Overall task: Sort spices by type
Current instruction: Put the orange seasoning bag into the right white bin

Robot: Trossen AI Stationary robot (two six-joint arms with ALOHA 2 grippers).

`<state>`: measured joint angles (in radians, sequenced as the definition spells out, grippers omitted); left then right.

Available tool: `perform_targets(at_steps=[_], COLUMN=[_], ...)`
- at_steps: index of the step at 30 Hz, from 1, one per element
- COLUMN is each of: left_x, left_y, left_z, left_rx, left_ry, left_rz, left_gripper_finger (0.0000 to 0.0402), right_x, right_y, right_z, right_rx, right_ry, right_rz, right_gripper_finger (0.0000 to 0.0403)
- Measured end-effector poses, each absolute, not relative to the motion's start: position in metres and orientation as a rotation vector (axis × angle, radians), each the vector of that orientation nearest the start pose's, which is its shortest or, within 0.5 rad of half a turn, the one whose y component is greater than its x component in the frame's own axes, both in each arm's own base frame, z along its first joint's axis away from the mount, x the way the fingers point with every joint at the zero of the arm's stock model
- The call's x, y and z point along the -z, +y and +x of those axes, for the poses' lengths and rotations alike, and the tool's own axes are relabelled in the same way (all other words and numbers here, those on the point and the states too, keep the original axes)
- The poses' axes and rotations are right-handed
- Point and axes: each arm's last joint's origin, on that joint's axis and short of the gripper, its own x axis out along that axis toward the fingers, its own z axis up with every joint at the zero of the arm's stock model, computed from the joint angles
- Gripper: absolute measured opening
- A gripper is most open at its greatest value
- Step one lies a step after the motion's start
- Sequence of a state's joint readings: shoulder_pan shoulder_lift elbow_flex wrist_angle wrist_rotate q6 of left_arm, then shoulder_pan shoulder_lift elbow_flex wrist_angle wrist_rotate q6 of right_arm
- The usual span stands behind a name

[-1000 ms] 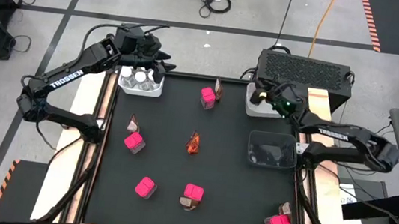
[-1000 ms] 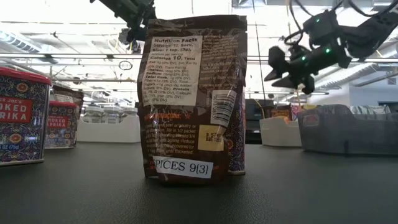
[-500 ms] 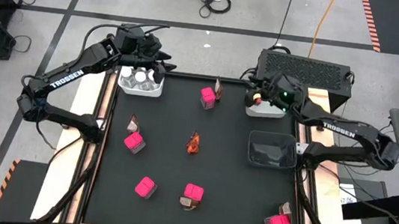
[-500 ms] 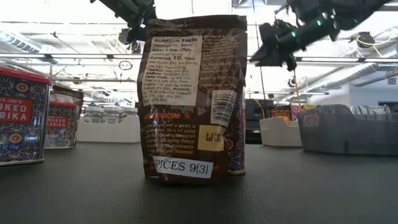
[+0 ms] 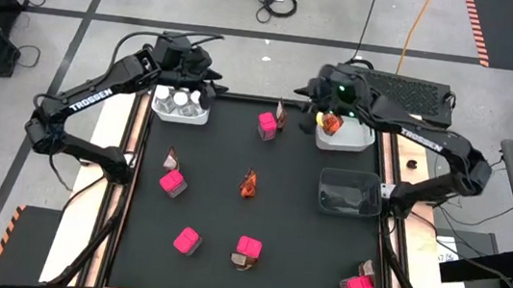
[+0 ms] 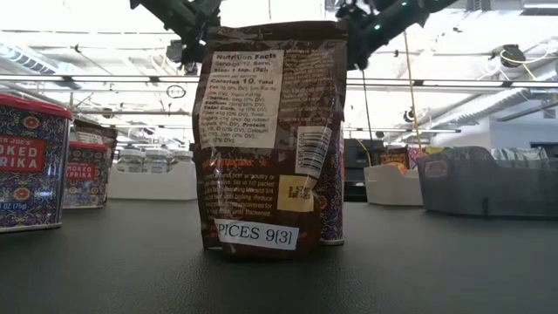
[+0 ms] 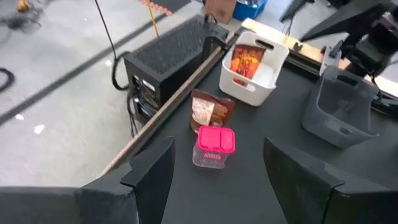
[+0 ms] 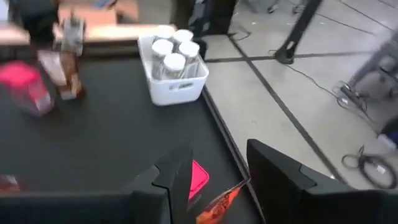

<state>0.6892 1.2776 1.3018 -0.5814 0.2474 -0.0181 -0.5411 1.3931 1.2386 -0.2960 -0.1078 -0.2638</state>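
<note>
My left gripper (image 5: 208, 78) hangs open over the far left corner, above a white bin (image 5: 181, 106) of white-capped jars (image 8: 173, 53). My right gripper (image 5: 309, 90) hangs open in the air, left of a second white bin (image 5: 347, 135) where an orange sachet (image 5: 331, 124) lies. Neither has anything between its fingers. A pink box (image 5: 266, 124) and a brown sachet (image 5: 281, 115) stand on the mat between the bins. Several more pink boxes (image 5: 173, 183) and sachets (image 5: 249, 184) stand over the mat.
A dark bin (image 5: 348, 191) sits at the mat's right edge. A black case (image 5: 393, 90) stands behind the right white bin. In the low view, one sachet (image 6: 270, 139) fills the middle and the red tins (image 6: 30, 161) stand at the left.
My right gripper has risen out of the right white bin and swung toward the table's left and far edge, rolling its wrist as it went. The orange sachet stays lying in that bin.
</note>
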Motion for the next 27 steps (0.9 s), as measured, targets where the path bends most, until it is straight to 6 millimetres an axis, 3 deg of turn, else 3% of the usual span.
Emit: perform_targets(at_steps=[6,15,21,27], left_x=[-0.365,-0.361,-0.361,-0.361], left_y=[0.16,0.155,0.153,0.153], left_z=[0.214,0.213,0.215,0.215], left_rx=[-0.404,-0.39,-0.376,-0.37], left_ry=[0.554,0.61,0.616,0.619], left_rz=[-0.294,-0.318,-0.309,-0.292], left_gripper_finger=[0.0247,0.0247,0.0247,0.0247], right_x=[-0.34,-0.326,-0.292,-0.256], right_y=[-0.171,-0.183,-0.196,-0.21], right_z=[0.29,0.304,0.318,0.33], right_rx=[0.253,0.017,-0.173,-0.326], right_ry=[0.602,0.853,0.998,1.078], right_rz=[-0.427,-1.277,-1.512,-1.588], right_gripper_finger=[0.0148,0.0148,0.0148,0.0148])
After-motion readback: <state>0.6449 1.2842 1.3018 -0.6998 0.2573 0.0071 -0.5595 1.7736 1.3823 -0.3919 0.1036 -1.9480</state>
